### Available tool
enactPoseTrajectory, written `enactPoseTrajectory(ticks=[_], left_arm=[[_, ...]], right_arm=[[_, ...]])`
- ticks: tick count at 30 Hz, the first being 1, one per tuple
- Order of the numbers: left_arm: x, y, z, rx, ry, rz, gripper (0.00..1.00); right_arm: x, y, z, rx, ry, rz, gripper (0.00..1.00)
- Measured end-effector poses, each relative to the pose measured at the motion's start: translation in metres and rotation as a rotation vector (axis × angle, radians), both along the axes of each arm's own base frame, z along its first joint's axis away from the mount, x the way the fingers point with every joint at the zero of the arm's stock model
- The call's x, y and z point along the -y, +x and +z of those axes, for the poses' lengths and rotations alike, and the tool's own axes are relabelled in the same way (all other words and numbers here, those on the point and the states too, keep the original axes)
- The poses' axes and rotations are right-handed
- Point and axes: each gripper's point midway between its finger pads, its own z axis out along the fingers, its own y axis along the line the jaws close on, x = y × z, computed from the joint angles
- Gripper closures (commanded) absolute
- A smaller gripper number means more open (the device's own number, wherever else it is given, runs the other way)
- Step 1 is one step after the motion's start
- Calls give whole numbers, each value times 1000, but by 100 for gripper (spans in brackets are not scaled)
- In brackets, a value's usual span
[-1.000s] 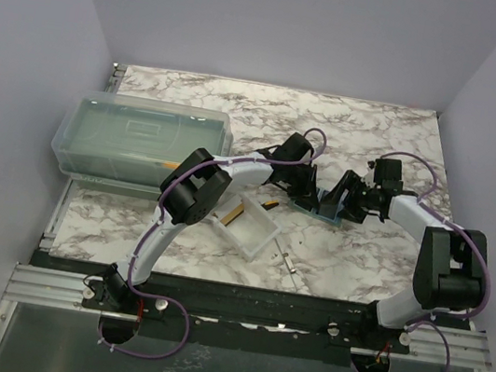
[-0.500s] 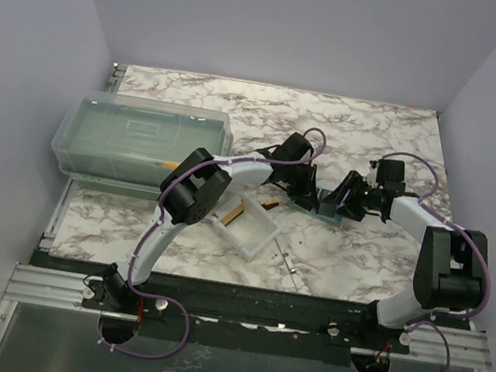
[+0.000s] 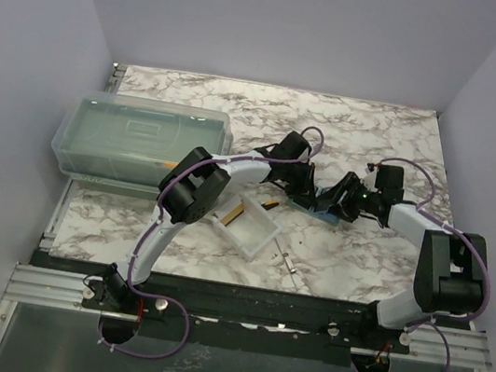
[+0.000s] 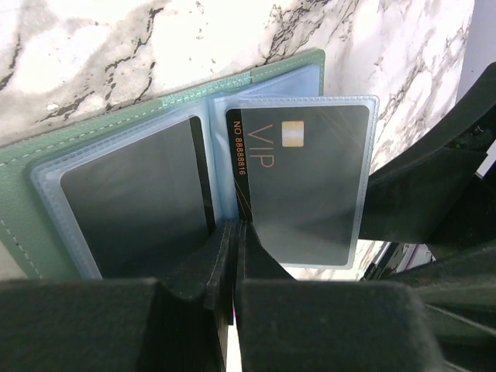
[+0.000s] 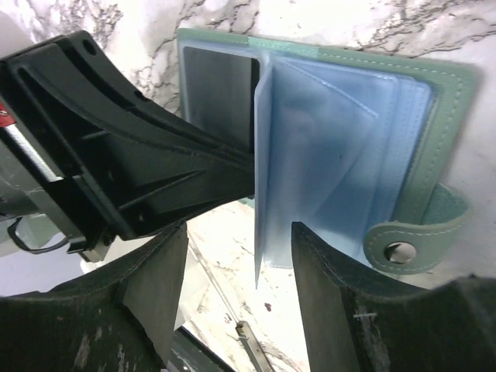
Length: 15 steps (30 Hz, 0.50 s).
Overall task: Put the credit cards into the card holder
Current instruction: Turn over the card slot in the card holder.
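Note:
The sage green card holder (image 4: 77, 132) lies open on the marble, its pale blue sleeves up. My left gripper (image 4: 232, 232) is shut at the holder's middle, beside a black credit card (image 4: 310, 170) marked VIP, which sits mostly inside a clear sleeve. Another dark card (image 4: 132, 201) fills the left sleeve. In the right wrist view the holder (image 5: 442, 132) shows its snap button (image 5: 401, 252). My right gripper (image 5: 240, 256) is open, with a raised blue sleeve page (image 5: 325, 163) hanging between its fingers. In the top view both grippers meet over the holder (image 3: 325, 206).
A small clear tray (image 3: 251, 229) stands near the left arm, with a tan strip (image 3: 232, 212) at its left rim. A large translucent lidded box (image 3: 137, 140) is at the left. A small metal piece (image 3: 288, 263) lies near the front.
My right gripper has come in slightly to the left, closer over the holder. The left gripper has stayed at the holder beside the card.

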Motion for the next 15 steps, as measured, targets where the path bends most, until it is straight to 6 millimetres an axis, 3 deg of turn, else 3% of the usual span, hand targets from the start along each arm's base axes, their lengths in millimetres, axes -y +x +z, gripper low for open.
enactPoseTrajectory(ticks=[15], left_arm=[[-13,-4,6,-16,19,14,82]], right_arm=[[-10,4,13,35,65,27,41]])
